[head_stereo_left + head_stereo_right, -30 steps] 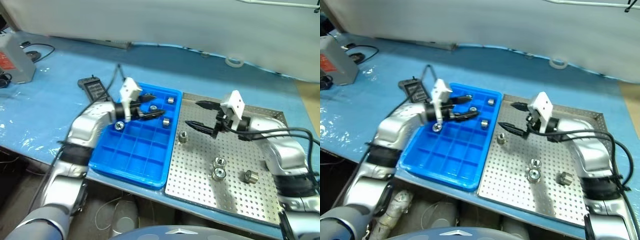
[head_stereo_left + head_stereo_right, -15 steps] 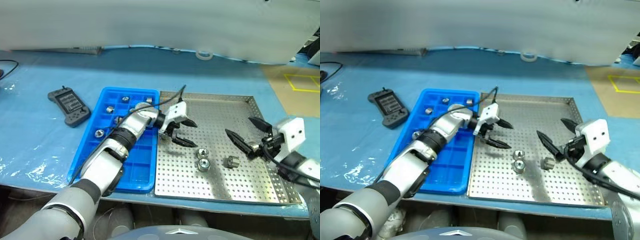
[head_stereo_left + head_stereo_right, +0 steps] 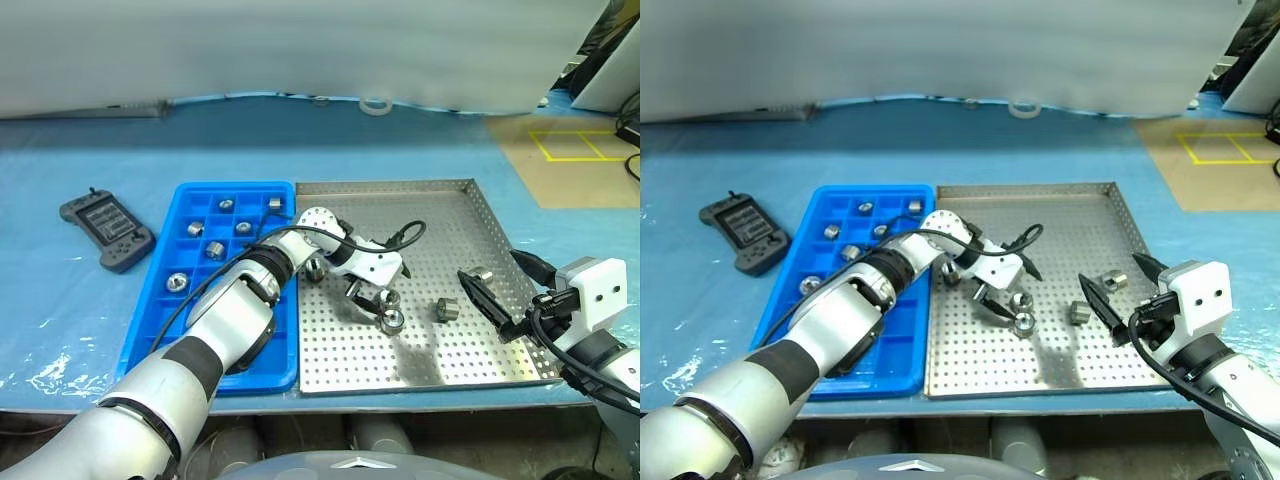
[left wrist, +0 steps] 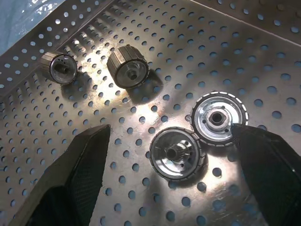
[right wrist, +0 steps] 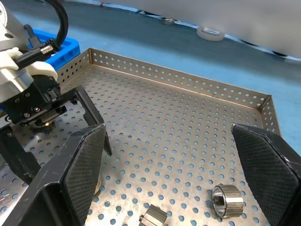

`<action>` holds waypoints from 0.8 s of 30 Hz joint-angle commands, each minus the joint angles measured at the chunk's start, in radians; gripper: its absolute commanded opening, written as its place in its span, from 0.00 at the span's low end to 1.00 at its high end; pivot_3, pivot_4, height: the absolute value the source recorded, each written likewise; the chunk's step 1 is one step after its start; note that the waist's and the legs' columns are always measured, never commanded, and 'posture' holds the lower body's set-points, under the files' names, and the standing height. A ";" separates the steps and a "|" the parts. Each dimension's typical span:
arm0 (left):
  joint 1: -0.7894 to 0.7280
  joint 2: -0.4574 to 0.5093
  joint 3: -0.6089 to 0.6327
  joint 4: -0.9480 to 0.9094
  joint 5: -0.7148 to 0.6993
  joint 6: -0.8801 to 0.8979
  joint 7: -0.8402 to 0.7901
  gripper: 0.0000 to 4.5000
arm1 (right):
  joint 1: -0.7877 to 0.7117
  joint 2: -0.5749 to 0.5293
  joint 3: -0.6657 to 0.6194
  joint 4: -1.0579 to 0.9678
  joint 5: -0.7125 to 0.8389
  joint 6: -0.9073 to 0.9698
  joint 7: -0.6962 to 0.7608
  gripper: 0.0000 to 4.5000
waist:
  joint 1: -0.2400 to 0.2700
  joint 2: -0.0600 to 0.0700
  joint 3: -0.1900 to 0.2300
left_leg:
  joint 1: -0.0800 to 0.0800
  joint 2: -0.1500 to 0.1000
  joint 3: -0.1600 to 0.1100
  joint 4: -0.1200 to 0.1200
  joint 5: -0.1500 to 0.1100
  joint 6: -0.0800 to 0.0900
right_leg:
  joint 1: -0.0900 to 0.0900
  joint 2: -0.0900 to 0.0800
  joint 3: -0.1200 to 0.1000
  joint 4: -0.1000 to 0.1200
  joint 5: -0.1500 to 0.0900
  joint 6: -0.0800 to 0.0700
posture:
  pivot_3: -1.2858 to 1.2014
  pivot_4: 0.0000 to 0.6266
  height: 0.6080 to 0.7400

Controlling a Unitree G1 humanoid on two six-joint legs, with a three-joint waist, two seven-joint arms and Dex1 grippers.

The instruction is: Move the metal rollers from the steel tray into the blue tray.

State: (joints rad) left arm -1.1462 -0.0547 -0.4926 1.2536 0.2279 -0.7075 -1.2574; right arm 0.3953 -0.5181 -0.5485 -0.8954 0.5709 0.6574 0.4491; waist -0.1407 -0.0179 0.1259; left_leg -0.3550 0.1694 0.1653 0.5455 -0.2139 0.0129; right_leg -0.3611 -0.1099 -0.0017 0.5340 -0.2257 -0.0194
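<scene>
The steel tray (image 3: 420, 200) lies to the right of the blue tray (image 3: 160, 335). Several metal rollers (image 3: 243, 228) sit in the blue tray's far compartments. My left gripper (image 3: 378, 303) reaches across into the steel tray and is open. Two rollers (image 4: 177, 154) (image 4: 218, 117) stand side by side on the perforated floor between its fingers (image 4: 80, 179). More rollers (image 3: 447, 310) (image 3: 480, 275) (image 3: 313, 268) lie loose on the steel tray. My right gripper (image 3: 492, 272) hovers open and empty over the tray's front right part, above and apart from the rollers (image 5: 227, 200).
A black handheld controller (image 3: 105, 228) lies on the blue table cover left of the blue tray. A white ring (image 3: 375, 103) lies at the back. The table's front edge runs just below both trays. Yellow floor marks (image 3: 575, 145) show at the far right.
The camera has swung right. My left gripper left the blue tray, crossed into the steel tray and sank over two rollers. My right gripper drew back toward the tray's front right. Both stayed open.
</scene>
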 commanded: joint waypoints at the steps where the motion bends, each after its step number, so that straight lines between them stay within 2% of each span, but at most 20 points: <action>1: -0.032 -0.021 -0.010 0.020 0.053 -0.028 0.039 0.95 | 0.013 -0.004 -0.011 -0.043 0.008 -0.010 -0.018 1.00 | -0.011 0.000 0.000 | 0.000 0.000 0.000 0.000 0.000 0.000 | 0.000 0.000 0.000 0.000 0.000 0.000 | 0.27 0.24 1.00; 22: -0.040 0.030 -0.013 0.062 0.177 0.057 -0.037 0.95 | 0.066 0.005 0.019 -0.069 -0.001 -0.021 -0.067 1.00 | -0.116 0.003 -0.002 | -0.006 -0.002 -0.004 0.002 -0.002 0.003 | 0.002 -0.002 -0.006 -0.008 0.000 0.000 | 0.26 0.24 1.00; 24: -0.038 0.039 -0.005 0.061 0.172 0.064 -0.033 0.87 | 0.056 0.001 0.027 -0.064 -0.003 -0.020 -0.068 1.00 | -0.123 0.004 -0.003 | -0.006 -0.002 -0.006 0.002 -0.002 0.004 | 0.004 -0.002 -0.008 -0.010 0.000 0.000 | 0.26 0.24 1.00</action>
State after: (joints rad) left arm -1.1756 -0.0335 -0.5033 1.3225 0.3879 -0.6548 -1.3024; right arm 0.4597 -0.5076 -0.5220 -0.9374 0.5697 0.6540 0.3871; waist -0.2634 -0.0141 0.1234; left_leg -0.3609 0.1677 0.1586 0.5471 -0.2159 0.0166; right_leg -0.3552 -0.1122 -0.0110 0.5219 -0.2257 -0.0195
